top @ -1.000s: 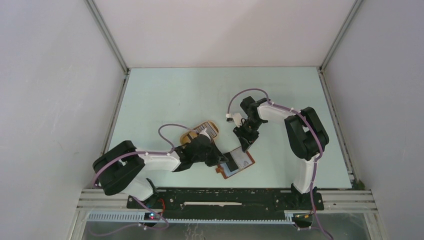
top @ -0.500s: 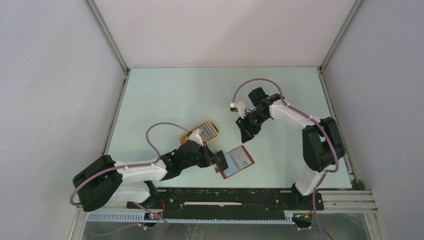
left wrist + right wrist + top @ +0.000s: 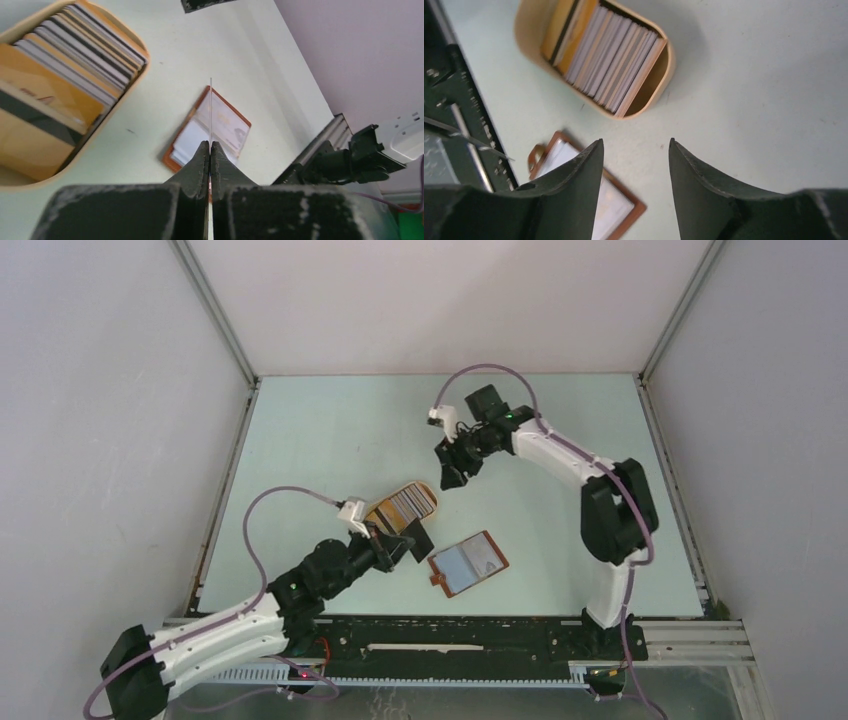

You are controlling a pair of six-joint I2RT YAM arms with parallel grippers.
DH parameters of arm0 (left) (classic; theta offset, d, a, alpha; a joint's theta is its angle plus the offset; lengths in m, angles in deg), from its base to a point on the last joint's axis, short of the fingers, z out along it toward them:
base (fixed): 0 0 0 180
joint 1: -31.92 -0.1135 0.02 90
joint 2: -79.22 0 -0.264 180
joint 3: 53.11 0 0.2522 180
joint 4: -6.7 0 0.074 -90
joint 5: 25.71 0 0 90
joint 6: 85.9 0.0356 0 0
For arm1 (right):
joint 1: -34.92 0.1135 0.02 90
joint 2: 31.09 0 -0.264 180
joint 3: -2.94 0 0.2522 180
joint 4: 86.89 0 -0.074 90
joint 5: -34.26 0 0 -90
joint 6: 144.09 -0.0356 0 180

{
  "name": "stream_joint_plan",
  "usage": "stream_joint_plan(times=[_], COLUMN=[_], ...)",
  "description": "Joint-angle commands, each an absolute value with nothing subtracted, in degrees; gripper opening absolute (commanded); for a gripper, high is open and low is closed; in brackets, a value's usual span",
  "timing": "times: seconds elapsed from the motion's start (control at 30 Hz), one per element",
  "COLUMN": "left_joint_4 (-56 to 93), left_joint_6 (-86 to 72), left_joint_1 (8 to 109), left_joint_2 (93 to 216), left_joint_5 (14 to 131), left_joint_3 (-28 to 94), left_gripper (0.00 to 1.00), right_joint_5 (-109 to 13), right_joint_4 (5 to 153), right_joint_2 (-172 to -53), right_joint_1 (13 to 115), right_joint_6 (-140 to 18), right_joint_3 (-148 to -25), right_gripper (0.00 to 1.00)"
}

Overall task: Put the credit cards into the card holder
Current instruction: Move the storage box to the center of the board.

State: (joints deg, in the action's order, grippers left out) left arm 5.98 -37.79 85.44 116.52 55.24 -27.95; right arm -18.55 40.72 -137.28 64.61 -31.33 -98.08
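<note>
Being clamped edge-on in the closed left tool [image 3: 210, 146], a credit card [image 3: 210, 107] up in the air would not be buckled if the unheld card holder [image 3: 467, 563] at its four o'clock is shoved, the right tool [image 3: 636, 150] being spread empty.

the table [image 3: 330, 430] has a pale green top, flat and matt, with a few small dark specks on it. it is closed in by a plain white back wall [image 3: 440, 300], a left wall [image 3: 90, 440] and a right wall [image 3: 770, 440]. thin metal bars [image 3: 215, 315] run along the corners between the walls. a black rail [image 3: 520, 635] lies along the near edge. the light is soft and even.
</note>
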Motion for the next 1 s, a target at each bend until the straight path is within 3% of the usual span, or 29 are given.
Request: stream_joint_plan(times=[0.0,0.37,0.97], left_joint_4=[10.8,14.0,13.8], left_joint_6=[-34.9,-36.3,-37.2], left_joint_1=[85.6,85.5,85.6], left_joint_2=[109.6,101.9,100.4], left_joint_5=[48.2,46.3,46.6], left_joint_3=[-32.6,-36.1,-37.5], left_gripper=[0.0,0.0,0.0], right_joint_5=[-28.0,-34.3,-33.3], right_joint_4=[40.9,35.9,34.5], right_joint_2=[-143.8,-156.4,-159.7], right_joint_1=[67.7,70.3,71.8], right_joint_6=[-38.4,-42.8,-44.5], right_joint_3=[-105.4,-118.5,-119.9], right_gripper=[0.59,0.52,0.35])
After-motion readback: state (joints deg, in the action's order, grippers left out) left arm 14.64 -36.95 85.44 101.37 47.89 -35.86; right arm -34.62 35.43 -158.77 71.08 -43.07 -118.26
